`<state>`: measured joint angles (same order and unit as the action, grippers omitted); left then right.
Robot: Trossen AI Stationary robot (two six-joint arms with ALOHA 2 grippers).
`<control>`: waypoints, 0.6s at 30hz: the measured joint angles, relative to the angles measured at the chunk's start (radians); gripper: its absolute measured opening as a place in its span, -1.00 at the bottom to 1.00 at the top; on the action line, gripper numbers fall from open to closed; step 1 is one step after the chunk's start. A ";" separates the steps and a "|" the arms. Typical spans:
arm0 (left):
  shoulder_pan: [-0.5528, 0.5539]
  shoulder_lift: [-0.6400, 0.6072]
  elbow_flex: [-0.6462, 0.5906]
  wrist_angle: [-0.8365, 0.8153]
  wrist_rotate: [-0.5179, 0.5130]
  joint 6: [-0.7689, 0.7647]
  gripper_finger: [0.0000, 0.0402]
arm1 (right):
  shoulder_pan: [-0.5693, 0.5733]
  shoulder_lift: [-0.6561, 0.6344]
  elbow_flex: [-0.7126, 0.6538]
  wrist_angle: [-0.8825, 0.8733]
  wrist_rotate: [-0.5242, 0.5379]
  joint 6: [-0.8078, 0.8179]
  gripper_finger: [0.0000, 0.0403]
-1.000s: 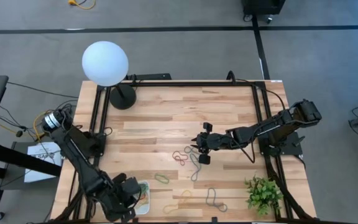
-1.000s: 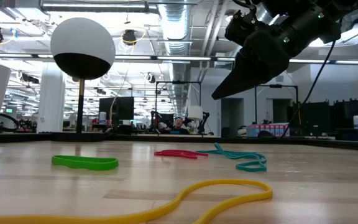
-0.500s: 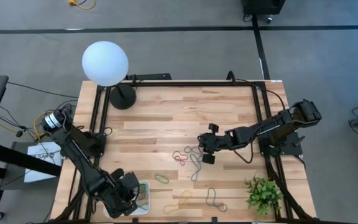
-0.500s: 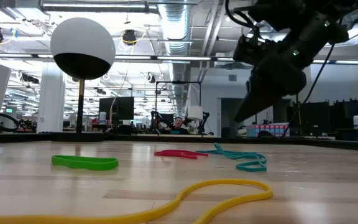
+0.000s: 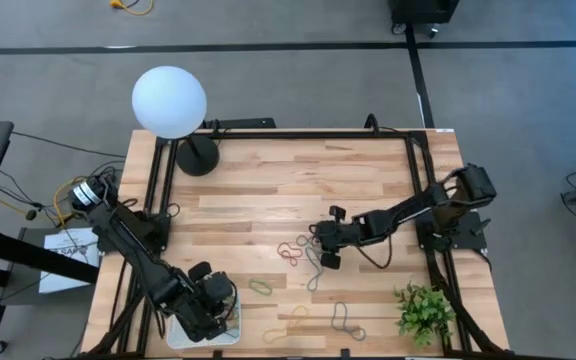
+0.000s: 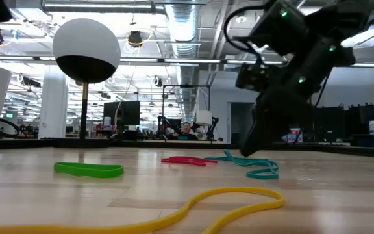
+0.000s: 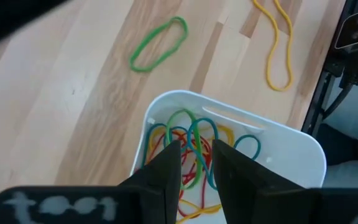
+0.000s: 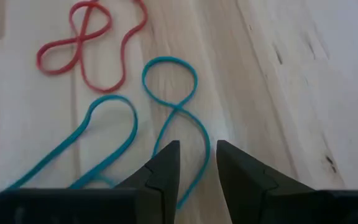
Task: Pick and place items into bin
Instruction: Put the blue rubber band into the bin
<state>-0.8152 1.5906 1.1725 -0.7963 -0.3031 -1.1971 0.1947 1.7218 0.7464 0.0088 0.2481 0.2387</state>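
High view puts the bin (image 5: 230, 322) at the lower left of the frame, near the table's (image 5: 268, 200) front edge, mostly covered by the left arm. From the left wrist view the bin (image 7: 291, 155) is a white tray with rounded corners, and inside it lies a tangle of bands (image 7: 191, 149) — green, red, yellow and teal loops heaped together. The left gripper (image 7: 196, 163) hangs right over that heap, its fingers (image 7: 166, 168) parted by a narrow gap with nothing between them.

Loose items lie on the wood outside the tray. Just beyond the bin's far rim sit a green loop (image 7: 159, 44) and a long yellow band (image 7: 278, 43); in the high view these are at the lower middle of the frame, the green loop (image 5: 260, 286) nearer the bin. Toward the centre of the table a red band (image 5: 292, 251) twists beside a teal band (image 5: 314, 268), and a grey loop (image 5: 344, 320) lies near the front edge.

The right gripper (image 8: 197, 163) is low over the teal band (image 8: 166, 118), fingers a little apart and empty, the loop's crossing strand running into the gap — whether the tips touch the wood I cannot tell. The red band (image 8: 92, 43) lies just past it.

A white globe lamp (image 5: 170, 100) stands at the upper left, a small green plant (image 5: 423, 310) at the lower right.
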 joint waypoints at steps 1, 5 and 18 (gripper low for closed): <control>0.002 0.000 0.000 0.001 0.000 0.007 -0.61 | -0.003 0.003 0.002 -0.001 -0.012 0.000 -0.50; 0.002 0.000 0.000 0.001 0.000 0.011 -0.61 | -0.018 0.018 0.007 0.006 -0.037 0.000 -0.50; 0.009 0.000 0.000 0.000 -0.326 0.101 -0.61 | -0.007 0.112 0.015 0.073 -0.009 0.022 -0.88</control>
<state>-0.8059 1.5906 1.1725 -0.7963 -0.6288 -1.0959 0.1874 1.8342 0.7612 0.0816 0.2386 0.2611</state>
